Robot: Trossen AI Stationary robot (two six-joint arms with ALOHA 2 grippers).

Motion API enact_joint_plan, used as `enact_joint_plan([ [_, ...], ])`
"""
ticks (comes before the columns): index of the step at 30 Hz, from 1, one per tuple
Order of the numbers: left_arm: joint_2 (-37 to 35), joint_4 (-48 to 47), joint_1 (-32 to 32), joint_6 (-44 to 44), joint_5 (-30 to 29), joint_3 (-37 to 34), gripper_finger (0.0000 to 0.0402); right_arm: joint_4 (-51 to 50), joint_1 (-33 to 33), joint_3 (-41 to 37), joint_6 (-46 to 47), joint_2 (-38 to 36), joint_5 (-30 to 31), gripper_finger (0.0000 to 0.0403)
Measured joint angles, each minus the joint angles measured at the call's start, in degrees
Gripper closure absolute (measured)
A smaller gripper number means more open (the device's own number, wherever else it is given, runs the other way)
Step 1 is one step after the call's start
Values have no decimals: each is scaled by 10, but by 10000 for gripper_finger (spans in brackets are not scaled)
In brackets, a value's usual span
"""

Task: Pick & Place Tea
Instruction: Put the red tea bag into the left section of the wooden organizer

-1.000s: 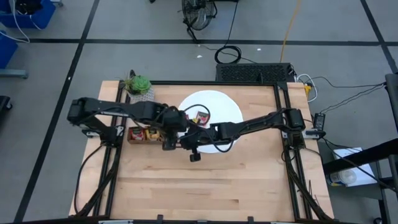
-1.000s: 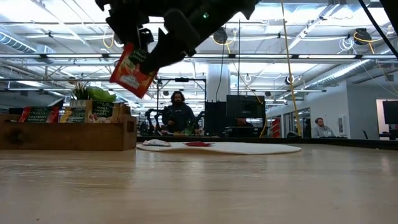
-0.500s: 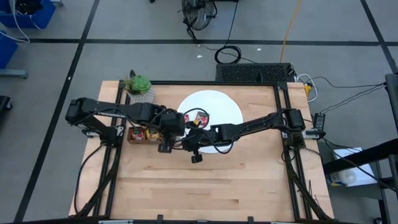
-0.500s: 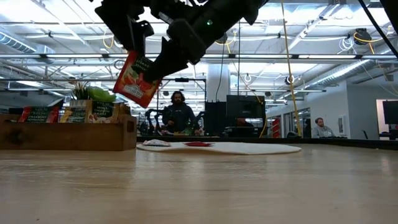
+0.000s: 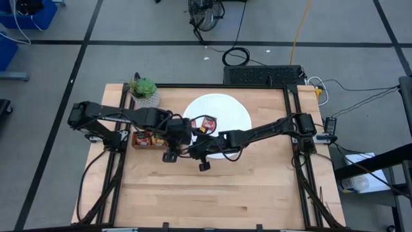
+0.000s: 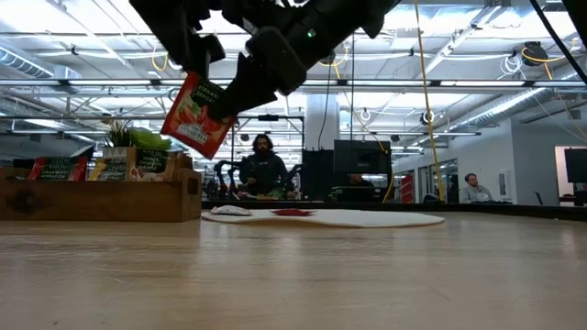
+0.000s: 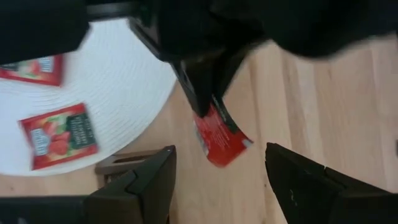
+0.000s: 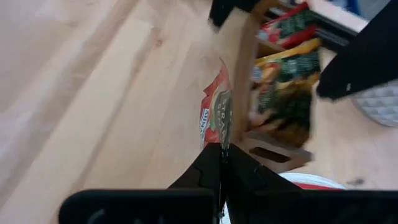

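A wide workshop hall with ceiling lights and seated people was seen beyond the wooden table (image 5: 219, 187). On the table a white disc (image 5: 225, 106) lay beside a wooden tray (image 6: 101, 197), in which several sachets were already stood on edge. Two red sachets (image 7: 59, 134) were left flat on the disc.

One red sachet (image 6: 195, 115) was held in the air above the bare wood, just beside the tray's end, clear of the table. It was pinched at one edge by the right gripper (image 8: 222, 163), whose fingers were clenched tight on it. The left gripper (image 7: 217, 171) was held spread wide on either side of the hanging sachet, without touching it, as though a handover was being prepared.

The sachet was judged to be very light, thin and flexible: it hung tilted from its pinched edge and its free corner looked slightly bent. Its paper or foil skin was likely to be slippery, and crumpling under a hard squeeze could be expected. A hold across the flat faces, near the middle or along a free edge opposite the right gripper's pinch, was judged best, so that the sachet would not be twisted or folded when passed over and slotted upright into the tray.
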Motion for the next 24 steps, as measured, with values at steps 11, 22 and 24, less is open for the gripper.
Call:
enact_joint_plan([
  [11,0,2,-4,141,20,-37,162,1,2,-24,-31,0,-69,403],
  [22,-8,17,14,147,-52,-38,232,39,18,-24,-109,-2,-231,403],
  [24,-11,38,21,142,-46,-35,243,72,26,-24,-118,0,-192,403],
])
